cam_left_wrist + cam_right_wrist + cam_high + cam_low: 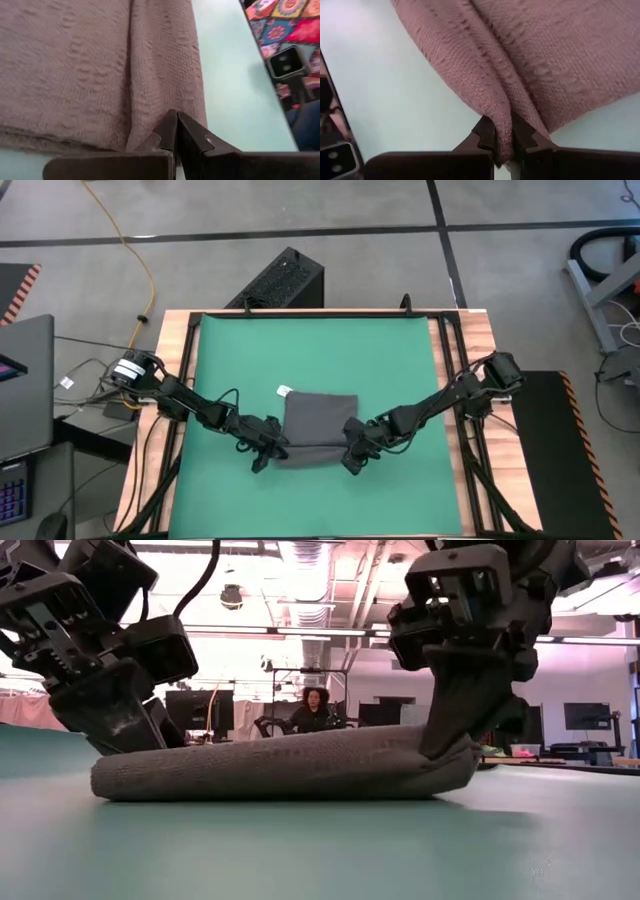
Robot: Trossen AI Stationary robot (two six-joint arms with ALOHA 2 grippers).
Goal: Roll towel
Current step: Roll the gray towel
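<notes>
From above, the left gripper (268, 452) sits lower centre at the towel's (318, 426) left end, fingers pressed together; its wrist view shows them beside the cloth's edge, gripping nothing. The towel lies mid-mat (320, 350), white tag (284, 391) upper left. The right gripper (354, 455) pinches the towel's fold, seen clearly only in its wrist view.

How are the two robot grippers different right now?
The left gripper sits at the towel's left end, the right gripper at its right end. The left fingers are shut tight with no cloth between them; the right fingers pinch a fold of towel. Both are low on the green mat.
</notes>
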